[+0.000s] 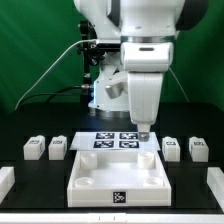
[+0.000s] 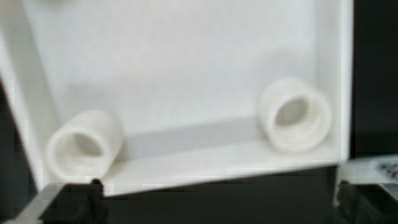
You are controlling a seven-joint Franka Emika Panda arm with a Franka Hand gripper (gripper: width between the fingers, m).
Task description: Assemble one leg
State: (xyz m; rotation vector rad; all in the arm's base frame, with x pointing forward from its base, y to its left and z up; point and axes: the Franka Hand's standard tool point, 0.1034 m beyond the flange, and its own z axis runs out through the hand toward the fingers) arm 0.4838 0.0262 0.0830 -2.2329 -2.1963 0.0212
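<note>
Gripper (image 1: 145,130) is hanging open & empty above far edge of the large white square tray-like panel (image 1: 115,178), w/ nearest small white tagged plastic leg block (image 1: 171,147) lying untouched at approx 4 o'clock in exterior view, so pick-up approach is probably pending: shifting over, then descending.

The panel (image 1: 85,172) looks like smooth white plastic with a soft, half-matt sheen, and in the wrist view its round sockets (image 2: 294,112) show the same finish. Each leg (image 1: 58,148) is similar white plastic bearing a matt black-and-white printed tag, while the marker board (image 1: 88,140) looks thin, flat and paper-matt. The table (image 1: 40,190) is matt black, and the arm (image 1: 148,95) has a glossy white shell.
</note>
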